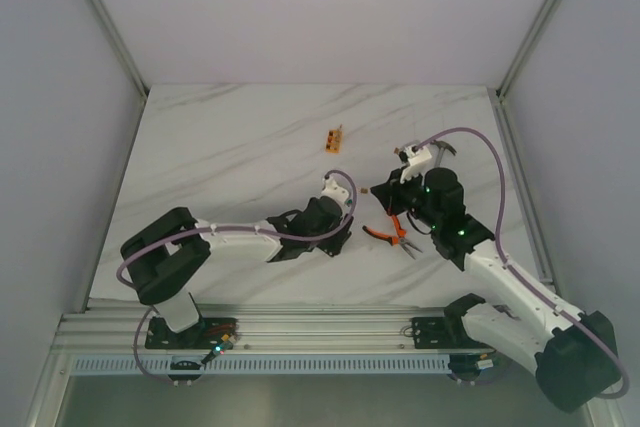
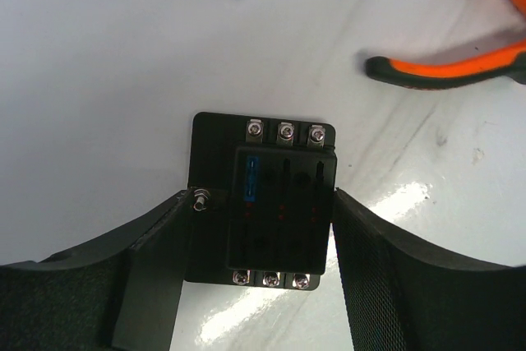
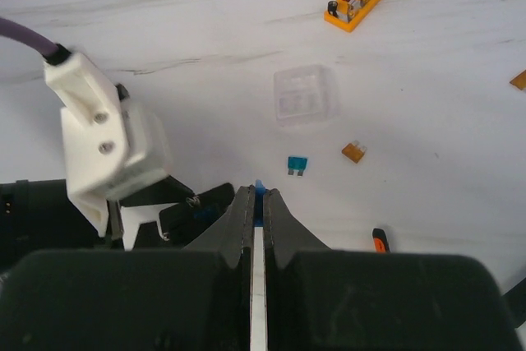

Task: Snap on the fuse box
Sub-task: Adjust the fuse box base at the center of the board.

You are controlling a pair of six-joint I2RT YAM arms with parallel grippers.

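Left wrist view gives you the fuse box (image 2: 263,211) held up off the table (image 2: 99,80), square between the left gripper (image 2: 265,199), whose fingers press against its two sides. Right wrist view shows your right gripper (image 3: 258,196) pinched nearly closed on a blue piece (image 3: 258,187), only its tip showing. Beyond it on the table you have a clear cover (image 3: 306,96) and a teal fuse (image 3: 297,164), with the pliers (image 2: 444,67) near the box.
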